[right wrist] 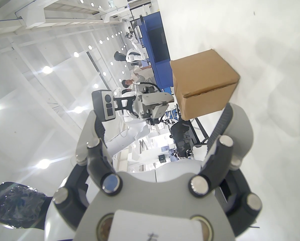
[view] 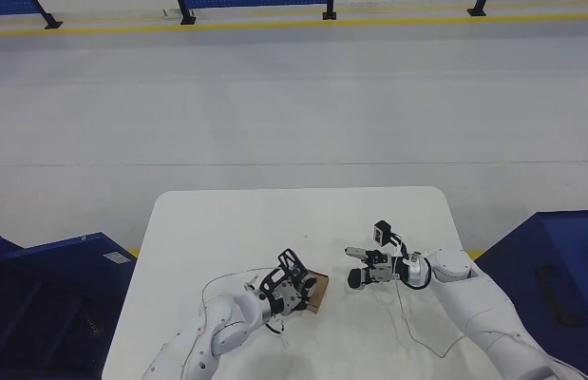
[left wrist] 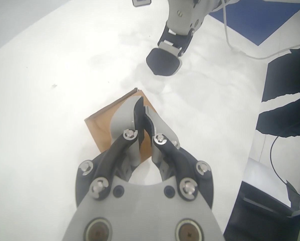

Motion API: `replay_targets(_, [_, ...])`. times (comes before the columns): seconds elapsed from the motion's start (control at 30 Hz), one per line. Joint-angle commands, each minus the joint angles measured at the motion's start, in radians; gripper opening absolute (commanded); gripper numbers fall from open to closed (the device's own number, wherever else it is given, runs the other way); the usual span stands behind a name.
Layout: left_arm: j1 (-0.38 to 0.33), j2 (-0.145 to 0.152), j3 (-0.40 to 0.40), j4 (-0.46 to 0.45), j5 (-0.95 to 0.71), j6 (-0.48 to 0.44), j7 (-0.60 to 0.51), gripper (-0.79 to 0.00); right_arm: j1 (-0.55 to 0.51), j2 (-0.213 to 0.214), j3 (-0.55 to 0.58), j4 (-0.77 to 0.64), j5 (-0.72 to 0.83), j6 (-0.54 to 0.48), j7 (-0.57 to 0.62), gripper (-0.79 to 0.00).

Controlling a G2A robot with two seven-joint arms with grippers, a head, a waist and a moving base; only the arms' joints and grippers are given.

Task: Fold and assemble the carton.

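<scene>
A small brown carton [view: 317, 291] stands closed as a box on the white table [view: 275, 218], near its front middle. My left gripper [left wrist: 140, 102] rests on the carton [left wrist: 102, 122] from above with its fingers pressed together and nothing between them; in the top view the left gripper [view: 297, 279] sits at the carton's left side. My right gripper [view: 357, 266] hovers just right of the carton, a short gap away, fingers spread. In the right wrist view the right gripper [right wrist: 162, 115] is open, facing the carton [right wrist: 202, 81] ahead of it. One dark pad of the right gripper [left wrist: 163, 62] shows beyond the box.
Blue bins flank the table, one at the left [view: 47, 294] and one at the right [view: 550, 266]. A thin cable [view: 407, 328] trails from the right arm across the tabletop. Bare table surface stretches behind the carton toward the far edge.
</scene>
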Motion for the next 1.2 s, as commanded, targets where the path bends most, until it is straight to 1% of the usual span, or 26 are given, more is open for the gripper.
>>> replay_targets(0.0, [-0.013,-0.004,0.009,0.016,-0.011,0.008,-0.017,-0.785,0.000,0.000,0.000,0.000,0.000,0.000,0.000,0.000])
replay_targets(0.1, [-0.025,-0.008,0.012,0.019,-0.031,0.010,-0.015,-0.785,0.000,0.000,0.000,0.000,0.000,0.000,0.000,0.000])
replay_targets(0.2, [-0.002,-0.001,-0.016,-0.029,-0.016,0.006,0.055,-0.785,0.000,0.000,0.000,0.000,0.000,0.000,0.000,0.000])
replay_targets(0.3, [0.069,0.018,-0.081,-0.112,0.026,-0.004,0.170,-0.785,0.000,0.000,0.000,0.000,0.000,0.000,0.000,0.000])
replay_targets(0.43, [0.178,0.046,-0.186,-0.205,0.086,-0.010,0.282,-0.785,0.000,0.000,0.000,0.000,0.000,0.000,0.000,0.000])
replay_targets(0.57, [0.272,0.066,-0.284,-0.247,0.117,-0.019,0.423,-0.785,0.000,0.000,0.000,0.000,0.000,0.000,0.000,0.000])
replay_targets(0.63, [0.317,0.074,-0.318,-0.256,0.138,-0.016,0.473,0.000,0.000,0.000,0.000,0.000,0.000,0.000,0.000,0.000])
replay_targets(0.67, [0.317,0.074,-0.318,-0.256,0.138,-0.016,0.473,0.000,0.000,0.000,0.000,0.000,0.000,0.000,0.000,0.000])
replay_targets(0.7, [0.311,0.073,-0.316,-0.256,0.136,-0.016,0.467,-0.775,0.000,0.000,0.000,0.000,0.000,0.000,0.000,-0.001])
replay_targets(0.73, [0.317,0.074,-0.320,-0.257,0.139,-0.016,0.474,-0.761,0.000,0.000,0.000,0.000,0.000,0.000,0.000,0.000])
replay_targets(0.83, [0.317,0.074,-0.319,-0.256,0.138,-0.016,0.474,-0.573,0.000,0.000,0.000,0.000,0.000,0.000,0.000,-0.001])
replay_targets(0.87, [0.317,0.074,-0.318,-0.256,0.138,-0.016,0.473,-0.491,0.000,0.000,0.000,0.000,0.000,0.000,0.000,-0.001])
replay_targets(0.93, [0.317,0.074,-0.318,-0.256,0.138,-0.016,0.473,-0.381,0.000,0.000,0.000,0.000,0.000,0.000,0.000,-0.001])
replay_targets(0.97, [0.317,0.074,-0.318,-0.256,0.138,-0.016,0.473,-0.311,0.000,0.000,0.000,0.000,0.000,0.000,0.000,-0.001])
replay_targets(1.07, [0.317,0.074,-0.318,-0.256,0.138,-0.016,0.473,-0.174,0.000,0.000,0.000,0.000,0.000,0.000,0.000,0.000])
replay_targets(1.17, [0.317,0.074,-0.318,-0.256,0.138,-0.016,0.473,-0.064,0.000,0.000,0.000,0.000,0.000,0.000,0.000,0.000])
